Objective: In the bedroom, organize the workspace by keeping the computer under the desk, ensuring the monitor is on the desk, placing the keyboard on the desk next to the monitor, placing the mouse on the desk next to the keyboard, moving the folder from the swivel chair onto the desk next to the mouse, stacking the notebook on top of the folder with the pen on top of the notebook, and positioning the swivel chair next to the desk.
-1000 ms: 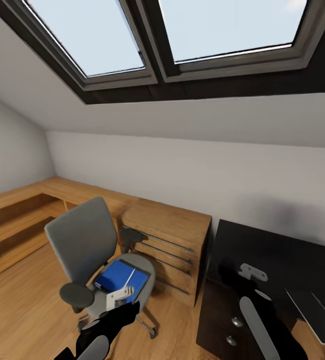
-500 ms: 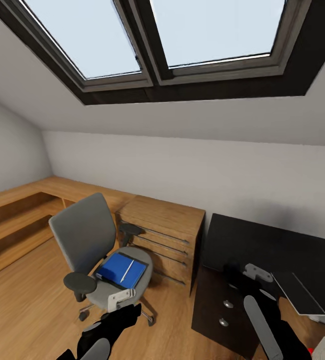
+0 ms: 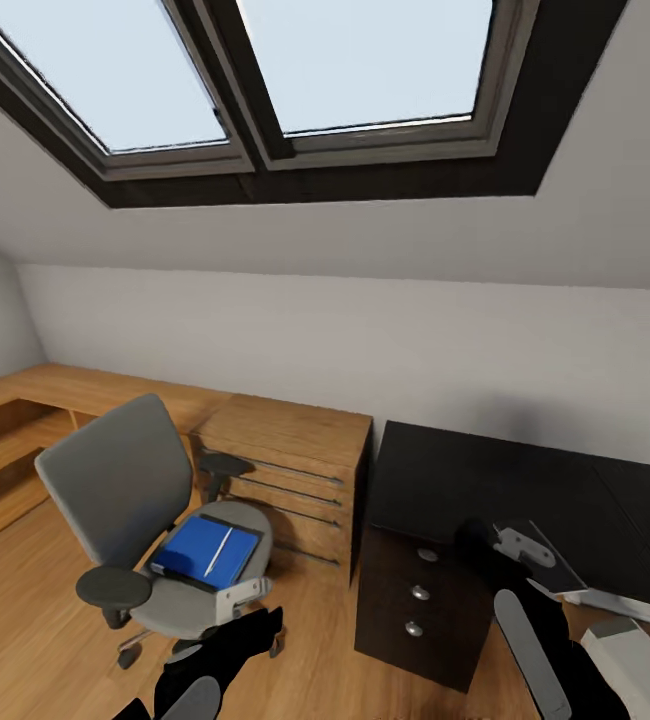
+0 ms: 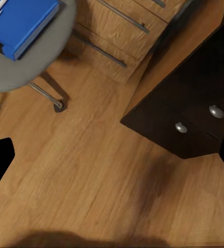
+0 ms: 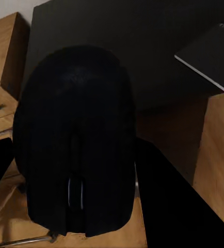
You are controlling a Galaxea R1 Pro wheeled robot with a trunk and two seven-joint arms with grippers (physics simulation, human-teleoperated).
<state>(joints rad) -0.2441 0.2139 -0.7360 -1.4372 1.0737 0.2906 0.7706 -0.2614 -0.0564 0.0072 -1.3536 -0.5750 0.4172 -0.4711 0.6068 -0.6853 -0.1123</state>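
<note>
The swivel chair (image 3: 135, 520) stands on the wood floor (image 4: 91, 170) just beside a light-wood drawer chest (image 3: 285, 470), and the blue folder (image 3: 205, 551) lies on its seat with the pen (image 3: 218, 549) on top; the left wrist view shows the folder's corner (image 4: 19, 23) at the seat's edge. The desk (image 3: 485, 480) stands against the wall, its drawer unit (image 3: 415, 600) under the near left corner. The right gripper (image 3: 520, 545) is clamped on the mouse (image 5: 76, 139) above the desk's front edge. The left gripper (image 3: 240, 598) hangs low by the chair, fingers spread apart
</note>
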